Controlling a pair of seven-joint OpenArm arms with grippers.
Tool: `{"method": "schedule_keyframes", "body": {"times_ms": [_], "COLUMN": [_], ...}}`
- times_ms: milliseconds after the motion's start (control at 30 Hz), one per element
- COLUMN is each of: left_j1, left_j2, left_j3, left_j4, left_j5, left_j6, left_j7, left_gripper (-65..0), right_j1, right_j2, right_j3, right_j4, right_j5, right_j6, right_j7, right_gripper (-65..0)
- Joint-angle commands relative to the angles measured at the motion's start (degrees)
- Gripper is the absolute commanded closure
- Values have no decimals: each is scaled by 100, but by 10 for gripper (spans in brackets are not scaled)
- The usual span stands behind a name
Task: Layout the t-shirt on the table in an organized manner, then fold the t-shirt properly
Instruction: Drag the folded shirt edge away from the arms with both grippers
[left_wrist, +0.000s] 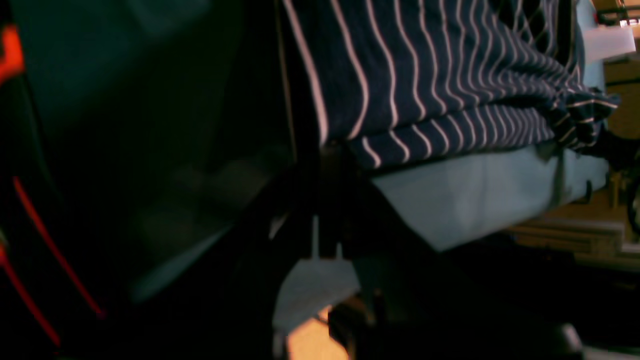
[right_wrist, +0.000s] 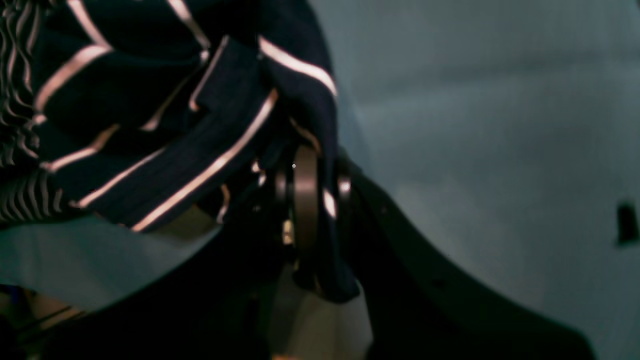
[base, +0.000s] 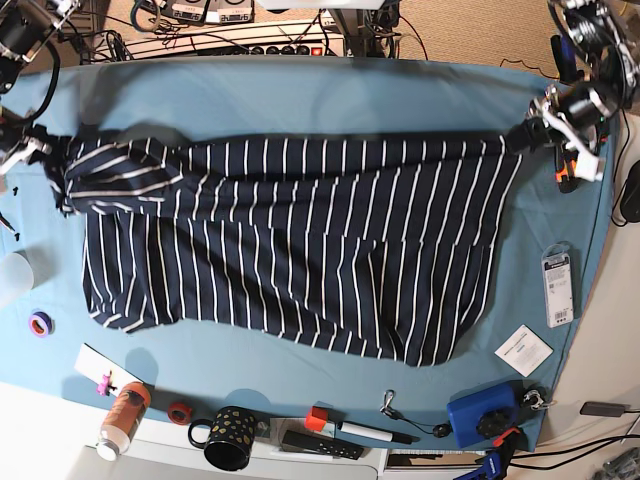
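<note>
Teal table (base: 300, 95) carries the t-shirt (base: 300, 250), stretched w/ its top edge taut. I have right gripper (right_wrist: 305, 195) clamped on one shirt corner, left gripper (base: 528, 132) pinching the opposite corner, tension flattening the cloth for layout.

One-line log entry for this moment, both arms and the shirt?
left gripper: shut on t-shirt corner | right gripper: shut on t-shirt corner | t-shirt: stretched between arms over table | fold: not started

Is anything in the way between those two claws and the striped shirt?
Nothing visible. Both already pinch the t-shirt: the right gripper holds one upper corner, the left gripper the other, stretching it over the table.
</note>
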Motion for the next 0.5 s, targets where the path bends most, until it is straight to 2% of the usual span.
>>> {"method": "schedule_keyframes", "body": {"times_ms": [0,233,467], "left_j1": [87,745,1228], "left_j2": [-92,-92,-87], "left_j3": [-28,-28,-33], "left_j4": [188,610,890], "left_j5": [-166,-168,-164], "left_j6": [-22,-22,-22], "left_j7": [-42,-39,-37], "left_gripper": [0,0,0], "right_j1": [-55,-546,-640], "right_j2": [219,452,691], "right_j3": [46,46,46], "right_j4": [81,81,81], "right_j5": [76,96,114], "right_j6": [6,6,6], "right_j7": [68,68,68], "right_gripper": [0,0,0]}}
